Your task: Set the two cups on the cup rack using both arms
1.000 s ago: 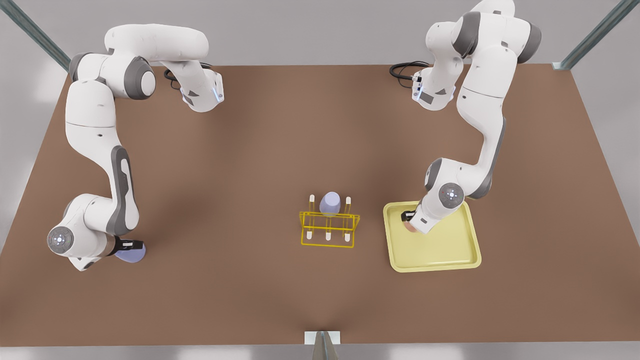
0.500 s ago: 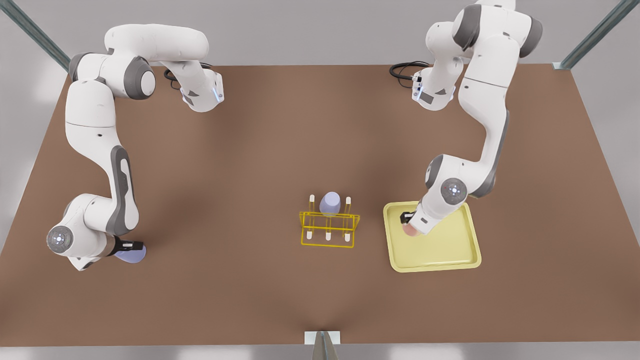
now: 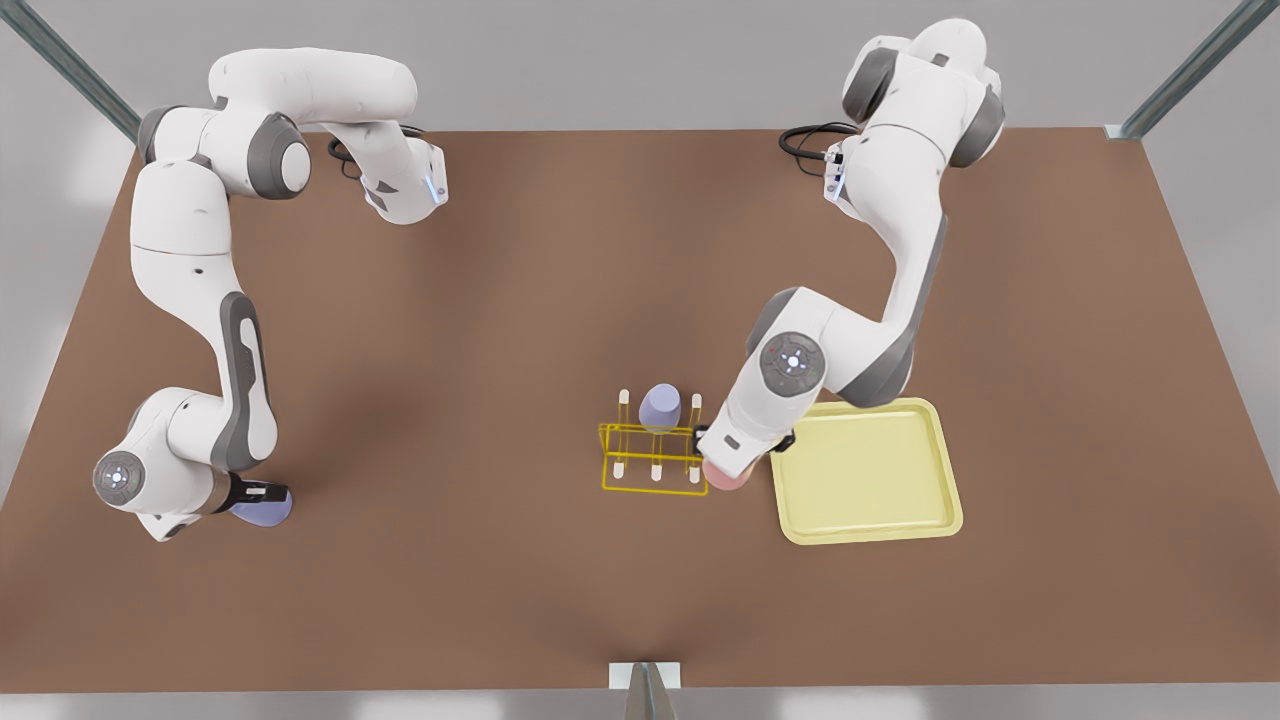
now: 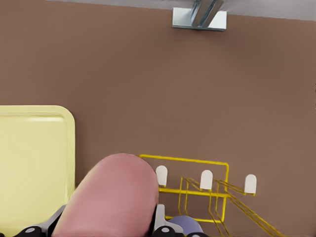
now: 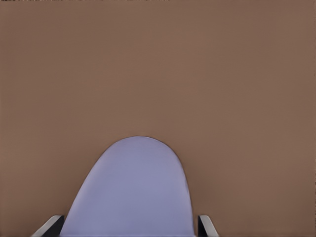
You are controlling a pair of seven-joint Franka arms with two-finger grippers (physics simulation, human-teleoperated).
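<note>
The pink cup (image 3: pixel 727 478) (image 4: pixel 111 197) is off the table, with my left gripper (image 3: pixel 730 466) (image 4: pixel 101 227) shut on it, right beside the end of the yellow cup rack (image 3: pixel 655 462) (image 4: pixel 197 190) that lies toward the front view's right. A lavender cup (image 3: pixel 660 405) (image 4: pixel 186 224) sits upside down on a rear peg of the rack. Far off at the front view's left, my right gripper (image 3: pixel 258 495) (image 5: pixel 131 231) is shut on another lavender cup (image 3: pixel 266 508) (image 5: pixel 131 192) low over the brown table.
The pale yellow tray (image 3: pixel 870 522) (image 4: pixel 29 148) lies just beyond the rack toward the front view's right. A metal bracket (image 3: pixel 645 676) (image 4: pixel 200 17) stands at the table's near edge. Black cables (image 3: pixel 805 140) lie at the far edge.
My left gripper has carried the pink cup off the tray toward the front view's left, up to the rack's end. The right arm has stayed where it was.
</note>
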